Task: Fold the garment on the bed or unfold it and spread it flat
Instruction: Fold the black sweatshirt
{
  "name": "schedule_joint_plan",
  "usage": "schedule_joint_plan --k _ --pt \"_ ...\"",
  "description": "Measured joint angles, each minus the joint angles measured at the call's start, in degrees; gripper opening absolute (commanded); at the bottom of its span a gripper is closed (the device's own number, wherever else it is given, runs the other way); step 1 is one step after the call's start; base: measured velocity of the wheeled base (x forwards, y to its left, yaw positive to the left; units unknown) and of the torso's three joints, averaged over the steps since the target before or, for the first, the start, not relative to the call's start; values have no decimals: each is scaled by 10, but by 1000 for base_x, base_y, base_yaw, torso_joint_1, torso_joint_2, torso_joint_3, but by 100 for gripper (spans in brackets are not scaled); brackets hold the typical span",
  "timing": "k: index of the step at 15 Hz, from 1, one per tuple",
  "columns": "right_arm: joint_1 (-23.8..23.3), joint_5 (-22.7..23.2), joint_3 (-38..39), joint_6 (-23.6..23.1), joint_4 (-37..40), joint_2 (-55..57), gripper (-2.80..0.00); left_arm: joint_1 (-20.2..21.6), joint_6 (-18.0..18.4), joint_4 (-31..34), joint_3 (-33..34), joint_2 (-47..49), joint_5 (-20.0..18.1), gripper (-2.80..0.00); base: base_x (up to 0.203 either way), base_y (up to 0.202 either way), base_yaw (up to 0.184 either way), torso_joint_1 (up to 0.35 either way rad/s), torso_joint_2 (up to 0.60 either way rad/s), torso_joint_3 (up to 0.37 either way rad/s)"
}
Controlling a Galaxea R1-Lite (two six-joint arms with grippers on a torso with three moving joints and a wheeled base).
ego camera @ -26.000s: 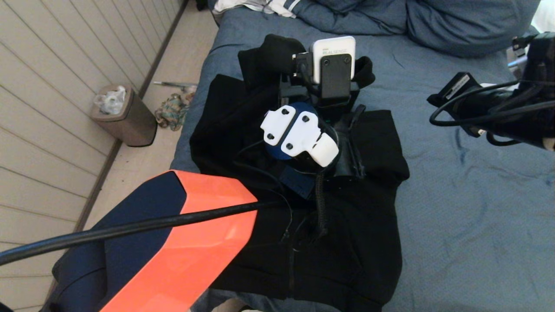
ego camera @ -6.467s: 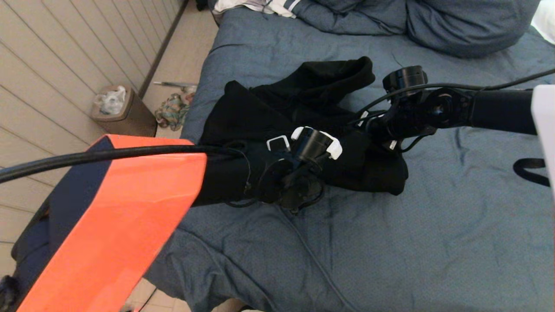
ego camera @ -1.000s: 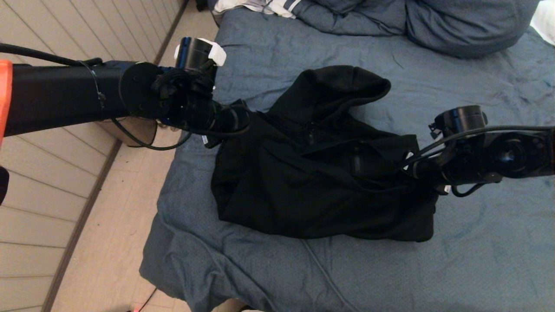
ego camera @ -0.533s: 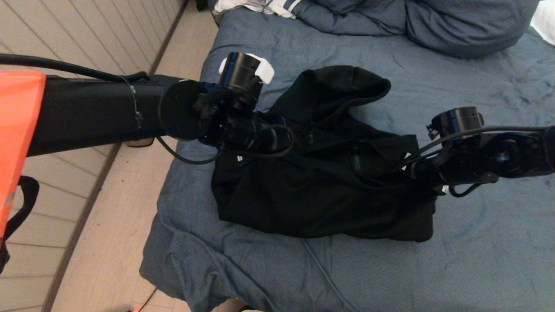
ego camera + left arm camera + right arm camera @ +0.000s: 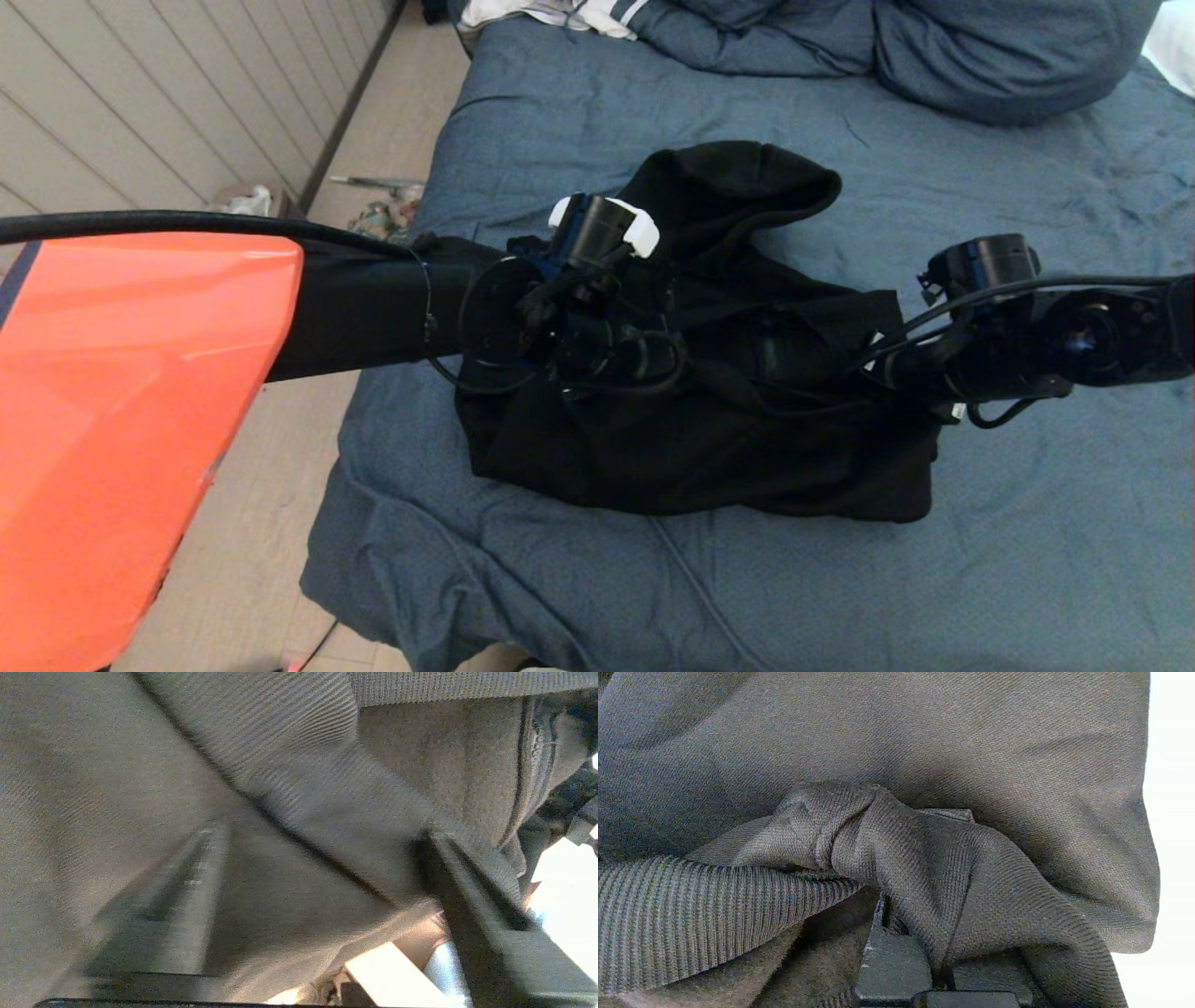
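Observation:
The garment [image 5: 709, 457], a black hooded sweatshirt, lies bunched in the middle of the bed [image 5: 980, 560], hood toward the pillows. My left arm reaches in from the left, and my left gripper [image 5: 738, 383] sits low over the garment's middle. In the left wrist view its fingers [image 5: 472, 914] stand wide apart, and the left gripper [image 5: 327, 882] is open with the garment [image 5: 117, 788] lying beneath it. My right gripper [image 5: 882, 369] is at the garment's right edge. There the right gripper [image 5: 936, 970] is shut on a fold of the garment [image 5: 924, 732] beside the ribbed hem [image 5: 691, 905].
Blue pillows [image 5: 980, 47] and a white striped cloth [image 5: 560, 11] lie at the head of the bed. The bed's left edge drops to the floor [image 5: 261, 523], where a bin [image 5: 245, 198] stands by the panelled wall. Open duvet lies to the right and in front.
My left arm has swung right, from the bed's left edge to over the garment's middle. Its jaws have opened. The right arm has moved down and sideways, now pinching the fabric.

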Motion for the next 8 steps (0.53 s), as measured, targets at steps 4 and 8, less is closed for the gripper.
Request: schedule_joint_plan --k 4,8 --pt "0 0 0 0 0 0 -280 -2 -1 -11 -1 6 0 -280 0 0 0 0 0 0" --pt "0 0 0 0 0 0 -280 1 0 -17 -2 -3 21 -280 0 0 0 0 0 0"
